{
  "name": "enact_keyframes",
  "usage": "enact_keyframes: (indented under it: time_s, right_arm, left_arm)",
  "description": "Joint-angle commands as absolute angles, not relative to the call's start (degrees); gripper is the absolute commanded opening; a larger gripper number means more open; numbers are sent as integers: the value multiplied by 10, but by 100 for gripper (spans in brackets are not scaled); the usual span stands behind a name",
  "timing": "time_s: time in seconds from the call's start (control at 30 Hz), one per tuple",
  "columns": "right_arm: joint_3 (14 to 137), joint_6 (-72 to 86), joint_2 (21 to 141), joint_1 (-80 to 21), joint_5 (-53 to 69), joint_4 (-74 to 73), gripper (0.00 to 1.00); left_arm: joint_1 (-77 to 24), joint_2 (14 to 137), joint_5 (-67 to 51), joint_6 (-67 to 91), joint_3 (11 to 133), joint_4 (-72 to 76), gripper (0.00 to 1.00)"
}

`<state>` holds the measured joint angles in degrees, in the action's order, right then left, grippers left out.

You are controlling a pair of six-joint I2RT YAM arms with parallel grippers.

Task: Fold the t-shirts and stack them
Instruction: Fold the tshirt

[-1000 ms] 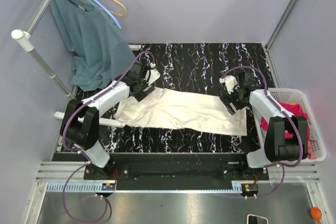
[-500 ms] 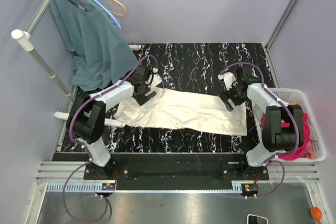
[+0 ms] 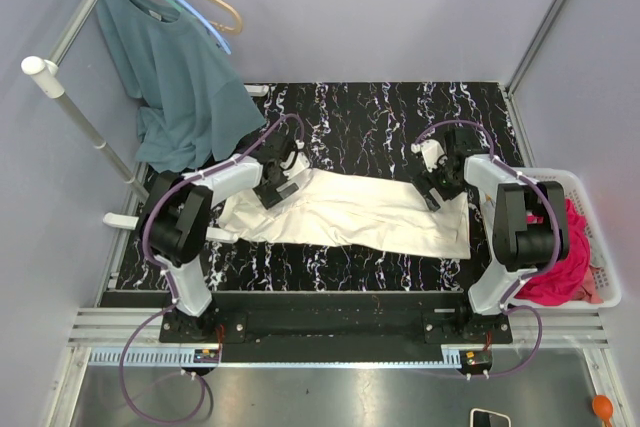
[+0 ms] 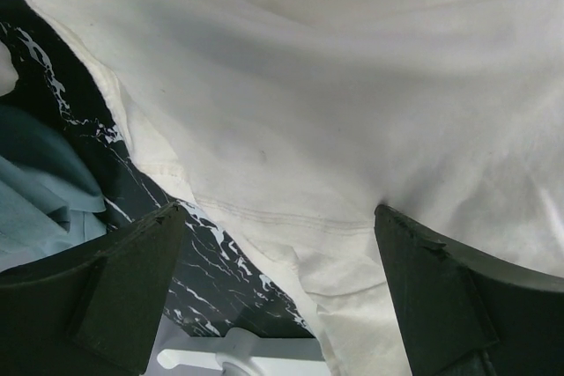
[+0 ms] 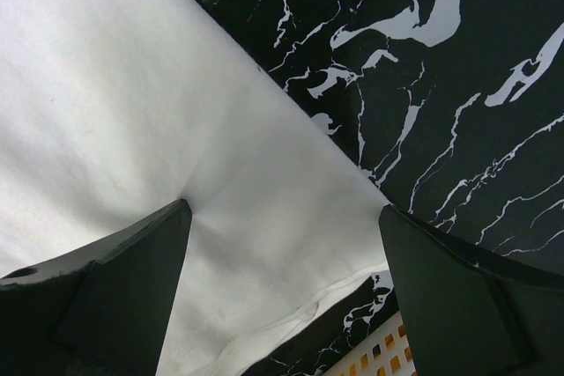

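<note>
**Both pincers reach down for the cream fold**

The left pincer [image 3: 272, 187] stands spread wide, empty, its fingers [image 4: 123, 288] hovering just above the cream t-shirt [image 3: 350, 215] near the hem seam. The right pincer [image 3: 436, 190] is equally wide, holding nothing, over the cloth's far right edge. Over the last second both finished opening, and the 2 arms swung their elbows inward while the tips sank toward the cloth. The cream t-shirt lies where it was, a long flat band across the black marbled surface [image 3: 380, 117], reaching from one pincer to the other.

That reads as 1 fold about to be grasped. The band probably needs a further fold before stacking. The pink t-shirt [image 3: 560, 269] sits bunched in the white basket [image 3: 550, 179] at the right, untouched.
</note>
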<state>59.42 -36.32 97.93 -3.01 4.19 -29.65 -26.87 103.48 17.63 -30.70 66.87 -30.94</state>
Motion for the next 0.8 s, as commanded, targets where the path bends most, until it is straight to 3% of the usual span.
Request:
enact_keyframes:
  time_s: [0.0,0.5,0.77]
  right_arm:
    - [585,-382,992,-31,52,-273,99]
    - [564,-453,1008,-30,3,-264,100]
    - [556,-474,1000,-31,-12,-269,100]
  left_arm:
    - [-274,1048,209,-317,664,-323,96]
    - [-272,1174,243,-364,788,-344,97]
    - [-253,1281,264,-395,948,-345,98]
